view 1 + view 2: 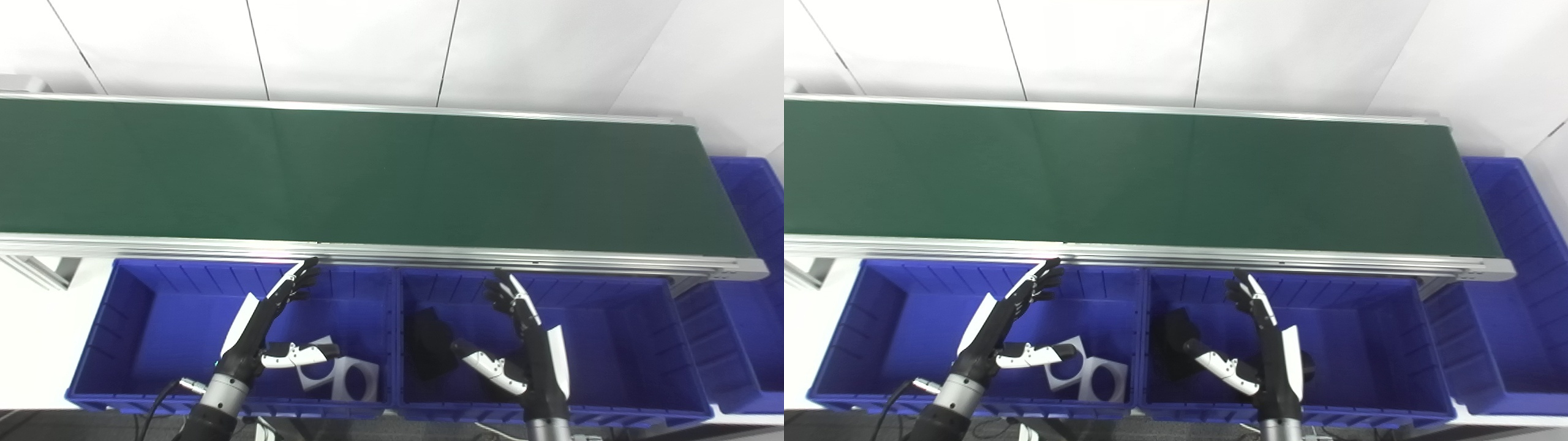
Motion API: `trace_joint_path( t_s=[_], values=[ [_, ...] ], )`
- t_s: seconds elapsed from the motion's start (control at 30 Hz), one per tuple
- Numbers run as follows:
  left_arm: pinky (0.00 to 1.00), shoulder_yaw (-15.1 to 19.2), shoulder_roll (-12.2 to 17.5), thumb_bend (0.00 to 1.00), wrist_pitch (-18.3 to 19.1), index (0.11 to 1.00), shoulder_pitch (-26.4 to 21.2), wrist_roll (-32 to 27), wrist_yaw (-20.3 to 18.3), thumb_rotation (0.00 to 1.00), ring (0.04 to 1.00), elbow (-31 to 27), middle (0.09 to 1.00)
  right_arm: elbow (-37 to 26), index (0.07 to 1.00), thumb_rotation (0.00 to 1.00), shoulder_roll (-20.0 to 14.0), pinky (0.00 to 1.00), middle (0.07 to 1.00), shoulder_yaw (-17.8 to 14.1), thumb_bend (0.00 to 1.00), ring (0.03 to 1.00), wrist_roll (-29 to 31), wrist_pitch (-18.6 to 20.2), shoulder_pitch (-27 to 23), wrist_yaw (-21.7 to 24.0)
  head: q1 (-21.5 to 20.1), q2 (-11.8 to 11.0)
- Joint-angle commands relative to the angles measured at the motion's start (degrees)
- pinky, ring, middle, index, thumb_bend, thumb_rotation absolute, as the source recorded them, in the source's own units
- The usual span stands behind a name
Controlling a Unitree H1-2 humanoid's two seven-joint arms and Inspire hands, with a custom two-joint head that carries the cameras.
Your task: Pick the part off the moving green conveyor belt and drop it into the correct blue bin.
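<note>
Both robot hands spread, holding nothing – left [263, 324] over white parts [343, 376]; right [527, 343] beside black parts [429, 349].

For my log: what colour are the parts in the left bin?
White parts, clearest in the right eye view.

- Green conveyor belt [367, 177]: bare, runs left-right across view.
- Left blue bin [141, 318]: two white square parts with round holes [349, 376], flat on floor, overlapping.
- Middle blue bin [618, 343]: dark part [429, 349] near its left wall.
</note>
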Motion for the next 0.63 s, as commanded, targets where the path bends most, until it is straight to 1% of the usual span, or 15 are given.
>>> trace_joint_path(
  t_s=[0.0, 0.1, 0.27, 0.4, 0.47, 0.53, 0.6],
  values=[
    [0.81, 0.06, -0.37, 0.82, -2.01, 0.897, 0.05, -1.71, 0.82, 0.50, 0.856, -2.69, 0.888, -0.10, 0.900, 0.49, -0.05, 0.81, 0.849, 0.12, 0.79, 0.820, 0.37, -2.88, -0.61, -0.19, 0.04, 0.03],
    [0.79, 0.24, -0.70, 0.83, -2.01, 0.887, 0.46, -3.03, 0.32, 0.52, 0.846, -3.49, 0.878, 0.45, 0.900, 0.50, -0.21, 0.83, 0.849, 0.40, 0.80, 0.825, 0.43, -2.89, -0.82, -0.51, 0.35, -0.57],
    [0.79, 0.42, -1.03, 0.79, -2.01, 0.878, 0.65, -4.37, -1.38, 0.49, 0.841, -2.53, 0.871, 0.82, 0.902, 0.50, -0.09, 0.83, 0.848, 0.33, 0.79, 0.831, 0.10, -2.88, -1.05, -0.49, 0.51, -1.27],
    [0.79, -0.05, -1.04, 0.77, -2.01, 0.876, 0.73, -3.41, -0.52, 0.50, 0.842, -1.45, 0.873, 1.34, 0.900, 0.50, -0.22, 0.83, 0.846, 0.71, 0.80, 0.828, 0.76, -2.87, -1.52, -0.82, 0.63, -1.75],
    [0.78, -0.43, -0.92, 0.77, -2.01, 0.875, 0.59, -2.83, 0.20, 0.51, 0.845, -0.86, 0.875, 1.73, 0.901, 0.49, -0.30, 0.83, 0.847, 0.81, 0.80, 0.829, 0.98, -2.86, -1.86, -0.87, 0.54, -1.63],
    [0.79, -0.76, -0.88, 0.77, -2.01, 0.874, 0.36, -2.63, 0.56, 0.52, 0.847, -0.07, 0.877, 2.27, 0.902, 0.50, -0.31, 0.84, 0.847, 0.73, 0.80, 0.832, 0.83, -2.87, -2.21, -0.98, 0.79, -2.42],
    [0.78, -1.06, -0.87, 0.77, -2.01, 0.873, 0.18, -2.42, 1.05, 0.53, 0.848, 0.45, 0.877, 2.65, 0.902, 0.51, -0.41, 0.84, 0.846, 0.72, 0.80, 0.830, 0.83, -2.89, -2.51, -1.00, 1.15, -2.53]
  ],
)
